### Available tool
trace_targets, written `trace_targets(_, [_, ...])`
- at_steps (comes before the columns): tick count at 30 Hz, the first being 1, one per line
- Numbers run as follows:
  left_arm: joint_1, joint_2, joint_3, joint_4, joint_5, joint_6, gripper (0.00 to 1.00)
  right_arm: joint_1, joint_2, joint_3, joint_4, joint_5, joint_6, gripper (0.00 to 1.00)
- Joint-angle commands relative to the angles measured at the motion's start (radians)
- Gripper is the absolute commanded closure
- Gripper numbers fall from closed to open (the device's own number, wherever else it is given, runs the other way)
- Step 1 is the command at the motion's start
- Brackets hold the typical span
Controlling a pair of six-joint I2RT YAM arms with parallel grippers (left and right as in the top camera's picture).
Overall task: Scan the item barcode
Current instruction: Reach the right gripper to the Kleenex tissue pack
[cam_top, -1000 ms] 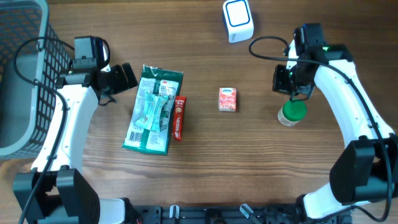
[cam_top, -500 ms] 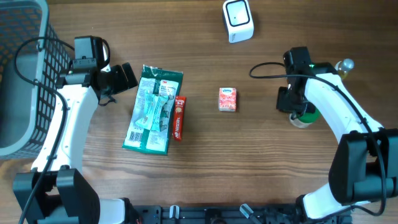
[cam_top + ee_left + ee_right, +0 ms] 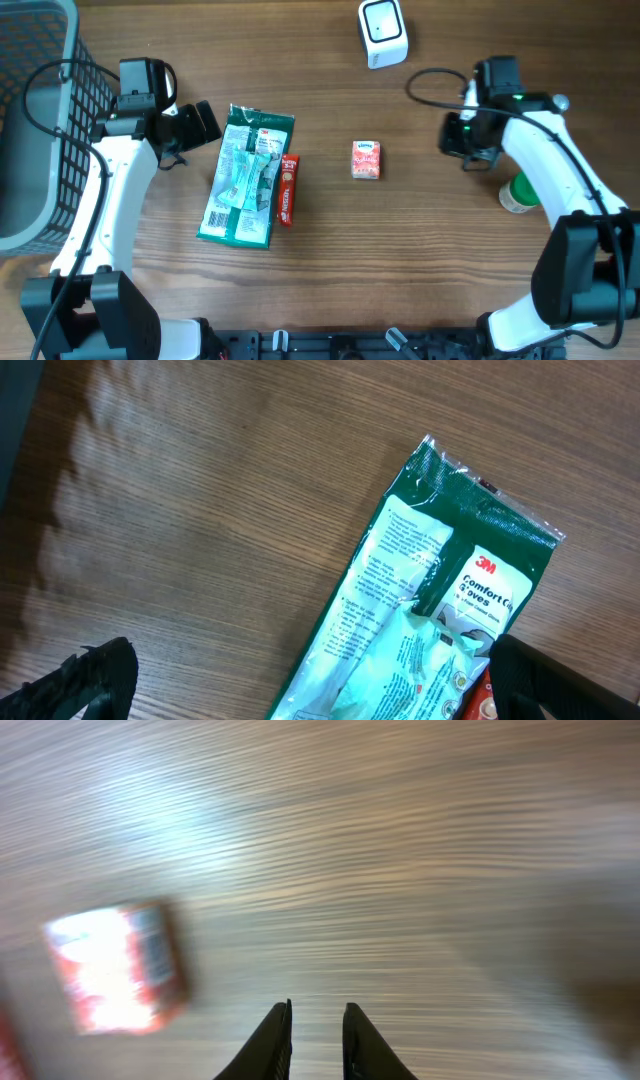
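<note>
Two grippers: neither one holds or touches an item.
State of right gripper (image 3: 316, 1038): the fingers sit close together with a thin gap between them and nothing in it. It hangs over bare wood in the right half of the surface (image 3: 420, 260).
State of left gripper (image 3: 310, 685): the fingers are spread wide and pinch nothing. It hangs just beside the far left corner of the glove packet.
Round green-lidded white container (image 3: 518, 193): stands lid up near the right edge of the surface, partly under the right forearm and apart from the right gripper.
Small red-orange carton (image 3: 366, 160): lies near the middle of the surface, to the left of the right gripper and not touching it. It is only a blur in the right wrist view.
White box-shaped barcode scanner (image 3: 383, 32): sits at the far edge, right of centre, well apart from the container.
Flat green-and-white plastic glove packet (image 3: 247, 177): lies left of centre with its long side running from far to near. The print reads "3M Comfort Gloves".
Slim red stick packet (image 3: 287, 188): lies against the glove packet's right side.
Grey mesh basket (image 3: 30, 120): stands along the left edge, reaching the far left corner.
</note>
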Motion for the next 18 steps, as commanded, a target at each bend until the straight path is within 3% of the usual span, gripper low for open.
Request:
trace_targets(1, [0.003, -0.005, 0.007, 0.003, 0.008, -0.005, 0.0, 0.1, -0.003, -0.014, 0.146, -0.139, 0.05, 0.82])
trace_targets(4, [0.003, -0.005, 0.007, 0.003, 0.008, -0.005, 0.0, 0.196, 0.0, -0.071, 0.27, -0.051, 0.113, 0.7])
trace_targets(6, [0.003, -0.005, 0.007, 0.003, 0.008, -0.005, 0.0, 0.243, 0.023, -0.092, 0.317, -0.013, 0.161, 0.68])
trace_targets(11, [0.003, -0.005, 0.007, 0.003, 0.008, -0.005, 0.0, 0.279, 0.113, -0.096, 0.378, -0.024, 0.162, 0.68])
trace_targets(16, [0.003, -0.005, 0.007, 0.003, 0.008, -0.005, 0.0, 0.297, 0.197, -0.096, 0.42, -0.152, 0.153, 0.69])
trace_targets(18, [0.003, -0.005, 0.007, 0.003, 0.008, -0.005, 0.0, 0.297, 0.197, -0.096, 0.417, -0.138, 0.149, 0.73])
